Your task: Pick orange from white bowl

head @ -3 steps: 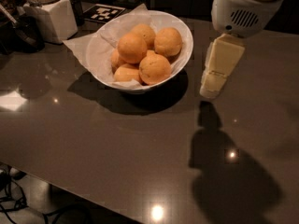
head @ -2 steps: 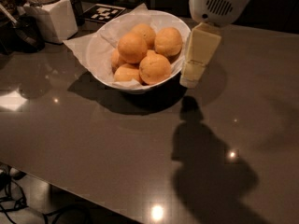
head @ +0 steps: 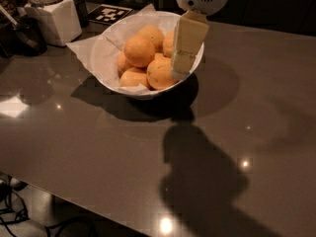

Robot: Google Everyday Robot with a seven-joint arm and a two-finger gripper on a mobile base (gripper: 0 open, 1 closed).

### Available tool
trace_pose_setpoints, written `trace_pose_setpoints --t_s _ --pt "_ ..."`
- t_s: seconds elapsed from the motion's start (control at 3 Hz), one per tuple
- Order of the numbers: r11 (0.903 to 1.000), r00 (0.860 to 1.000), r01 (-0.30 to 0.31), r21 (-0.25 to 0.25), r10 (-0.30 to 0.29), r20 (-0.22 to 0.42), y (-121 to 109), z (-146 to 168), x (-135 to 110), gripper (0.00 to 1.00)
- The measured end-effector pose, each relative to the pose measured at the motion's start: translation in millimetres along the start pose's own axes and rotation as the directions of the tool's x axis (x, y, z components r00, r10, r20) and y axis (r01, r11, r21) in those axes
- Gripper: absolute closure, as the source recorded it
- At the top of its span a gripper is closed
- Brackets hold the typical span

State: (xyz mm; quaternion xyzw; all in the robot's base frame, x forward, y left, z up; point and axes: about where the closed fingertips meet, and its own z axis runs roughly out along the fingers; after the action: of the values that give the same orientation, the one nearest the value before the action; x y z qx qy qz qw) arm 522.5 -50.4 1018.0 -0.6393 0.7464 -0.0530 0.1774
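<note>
Nearest the camera, below and well clear of the jaws, the glossy dark table (head: 98,172) carries the arm's shadow (head: 202,181); cables (head: 15,216) lie on the floor off its left corner. The cream gripper (head: 181,70) hangs tip-down over the right rim of the white bowl (head: 128,90), seen side-on, so how its jaws stand cannot be told. The orange (head: 159,74) sits just left of the tip, apparently touching it. More oranges (head: 138,51) crowd further left and behind, hemming it in. Crumpled paper (head: 81,51) lines the bowl. Far left stand a white square jar (head: 54,21) and a black-and-white marker tag (head: 109,14).
</note>
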Motion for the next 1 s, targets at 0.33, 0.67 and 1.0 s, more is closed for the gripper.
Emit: trace_pose_setpoints --t_s 0.33,0.67,1.0 --pt "0.9999 0.999 -0.011 0.006 0.011 0.035 -4 4 -5 0.00" --pt "0.9985 0.999 -0.034 -0.044 0.035 0.036 -19 26 -21 0.00" --pt "0.9931 0.998 -0.047 -0.107 0.050 0.027 -40 54 -43 0.00"
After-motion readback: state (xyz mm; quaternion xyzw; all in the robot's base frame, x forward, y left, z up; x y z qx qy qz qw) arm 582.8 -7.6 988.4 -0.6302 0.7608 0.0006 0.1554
